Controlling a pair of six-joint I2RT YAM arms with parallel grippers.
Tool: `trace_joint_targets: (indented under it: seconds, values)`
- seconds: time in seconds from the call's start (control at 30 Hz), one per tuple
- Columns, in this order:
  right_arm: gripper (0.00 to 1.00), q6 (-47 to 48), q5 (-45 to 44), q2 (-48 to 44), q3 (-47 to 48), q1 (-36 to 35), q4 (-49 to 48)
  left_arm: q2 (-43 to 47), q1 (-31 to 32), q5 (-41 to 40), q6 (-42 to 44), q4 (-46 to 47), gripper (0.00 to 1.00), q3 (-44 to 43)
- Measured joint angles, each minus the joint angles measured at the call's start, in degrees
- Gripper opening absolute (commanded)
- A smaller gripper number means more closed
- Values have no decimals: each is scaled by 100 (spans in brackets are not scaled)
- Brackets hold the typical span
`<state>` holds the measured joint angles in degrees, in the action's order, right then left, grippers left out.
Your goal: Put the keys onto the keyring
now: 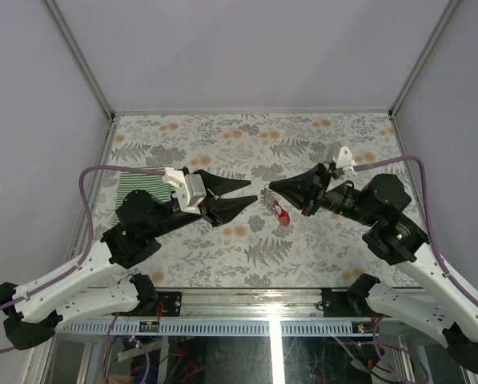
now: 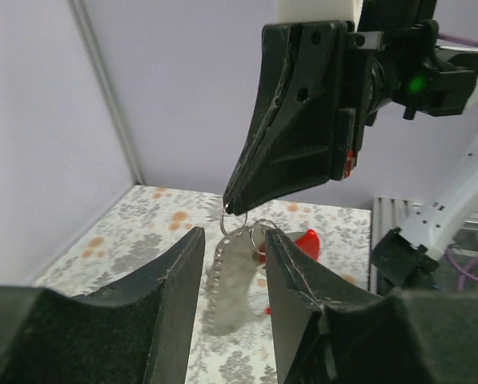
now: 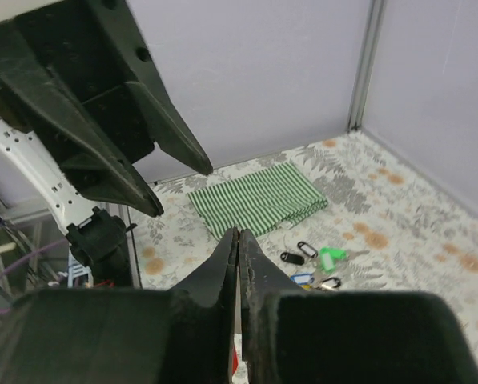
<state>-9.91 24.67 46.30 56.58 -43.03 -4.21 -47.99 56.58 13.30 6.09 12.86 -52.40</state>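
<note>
My right gripper point(image 1: 271, 189) is shut on the keyring point(image 2: 234, 221), pinching the small wire ring at its tip. A blurred silvery piece point(image 2: 229, 282) and a red tag point(image 2: 307, 240) hang from it above the table. My left gripper point(image 2: 232, 260) is open, its fingertips just short of the hanging silvery piece, not clamping it. In the top view the two gripper tips nearly meet at mid-table, with the red tag point(image 1: 281, 213) dangling below. The keys point(image 3: 315, 262), with black, green and blue tags, lie loose on the table beside the striped cloth point(image 3: 259, 196). The left arm hides them in the top view.
The green-and-white striped cloth point(image 1: 136, 192) lies folded at the left, partly under the left arm. The floral table cover point(image 1: 303, 136) is ringed by grey walls and metal corner posts. Purple cables loop off both arms.
</note>
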Motion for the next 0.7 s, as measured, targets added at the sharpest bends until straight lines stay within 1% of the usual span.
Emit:
trace_joint_targets:
  seconds: [0.1,0.23,0.47,0.7]
  values:
    - [0,426,260,-195,0,0,-4,-42,0,315,-273,4,36,0]
    - [0,750,612,-326,0,0,-22,-74,0,573,-437,39,32,0]
    - [0,892,1029,-341,0,0,-195,-210,0,977,-540,170,30,0]
    - [0,894,1318,-328,0,0,-302,-345,0,1143,-549,264,30,0]
